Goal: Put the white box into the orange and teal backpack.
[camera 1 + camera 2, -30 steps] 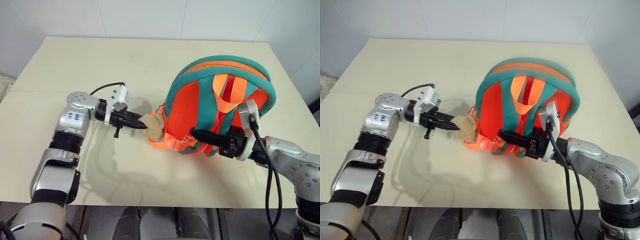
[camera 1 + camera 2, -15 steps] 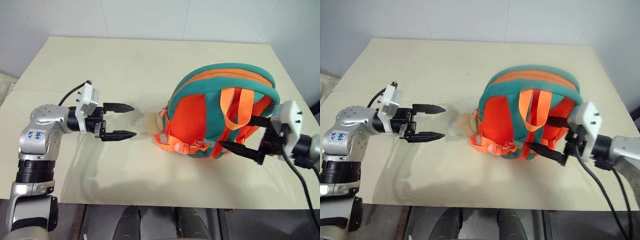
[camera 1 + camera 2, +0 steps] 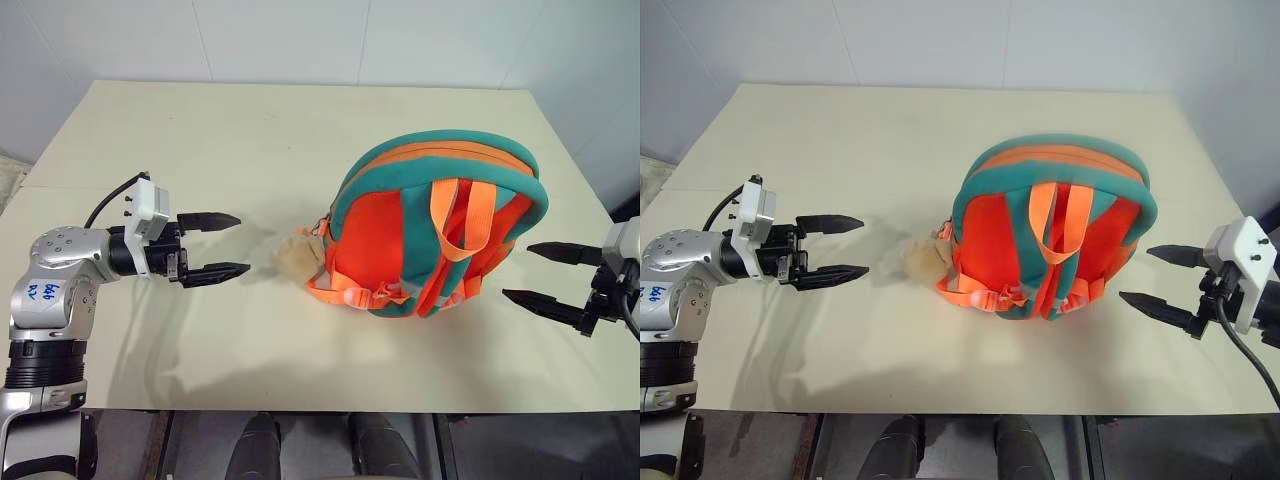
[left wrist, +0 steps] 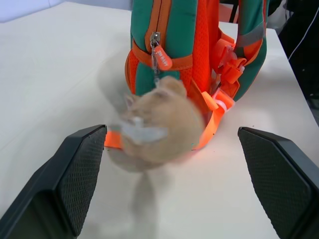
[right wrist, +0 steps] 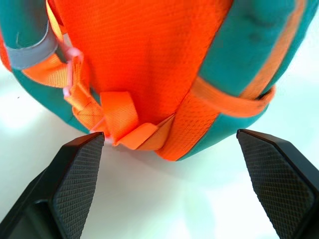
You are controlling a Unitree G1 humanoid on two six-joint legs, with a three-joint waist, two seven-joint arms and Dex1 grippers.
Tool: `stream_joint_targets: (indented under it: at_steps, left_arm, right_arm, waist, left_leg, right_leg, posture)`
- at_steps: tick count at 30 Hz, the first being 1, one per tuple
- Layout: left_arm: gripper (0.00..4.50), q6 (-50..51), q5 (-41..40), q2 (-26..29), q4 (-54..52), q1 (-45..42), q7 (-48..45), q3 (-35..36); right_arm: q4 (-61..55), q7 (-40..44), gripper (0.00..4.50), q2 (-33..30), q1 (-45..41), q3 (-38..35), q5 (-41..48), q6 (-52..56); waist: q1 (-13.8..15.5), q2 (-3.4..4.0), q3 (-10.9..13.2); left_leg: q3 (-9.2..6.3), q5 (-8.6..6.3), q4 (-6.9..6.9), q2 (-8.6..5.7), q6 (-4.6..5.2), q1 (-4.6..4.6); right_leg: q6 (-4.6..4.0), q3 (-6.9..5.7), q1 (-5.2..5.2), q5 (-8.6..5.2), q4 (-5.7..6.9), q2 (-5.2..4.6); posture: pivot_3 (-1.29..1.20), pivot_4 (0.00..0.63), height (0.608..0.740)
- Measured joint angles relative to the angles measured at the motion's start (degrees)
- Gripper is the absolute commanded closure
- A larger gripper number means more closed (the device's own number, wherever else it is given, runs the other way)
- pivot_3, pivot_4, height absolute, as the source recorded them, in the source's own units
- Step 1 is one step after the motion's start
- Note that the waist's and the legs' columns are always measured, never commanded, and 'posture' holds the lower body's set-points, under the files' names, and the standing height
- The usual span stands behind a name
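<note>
The orange and teal backpack [image 3: 435,235] stands on the cream table, its straps facing me and its zip shut. A tan plush toy [image 3: 298,257] hangs at its left side and looks blurred in the left wrist view [image 4: 159,124]. My left gripper [image 3: 240,242] is open and level, a short way left of the toy, with nothing between its fingers. My right gripper [image 3: 518,270] is open too, just right of the backpack and apart from it. Its wrist view faces the backpack's lower orange webbing [image 5: 119,119]. The white box is out of view.
The table [image 3: 200,140] stretches bare behind and to the left of the backpack. Its front edge runs well below both grippers. A white wall stands behind the far edge.
Both grippers have opened and drawn outward: the left let go of the plush toy, the right left the backpack's straps. The backpack now stands free on the table.
</note>
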Motion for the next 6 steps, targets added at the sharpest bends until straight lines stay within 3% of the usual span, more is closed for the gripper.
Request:
stream_joint_targets:
  at_steps: [6]
  left_arm:
    - [0.01, -2.8, 0.0, 1.2, 0.2, 0.2, -0.4, 0.9]
  right_arm:
    - [1.8, 0.6, 0.02, 0.0, -3.5, 1.7, -0.9, -1.0]
  waist:
    - [0.0, 0.00, 0.0]
  left_leg:
    - [0.01, -0.08, -0.04, 0.00, 0.04, -0.01]
  right_leg:
    - [0.00, -0.01, -0.04, 0.00, 0.00, -0.02]
  posture:
    - [0.00, 0.150, 0.740]
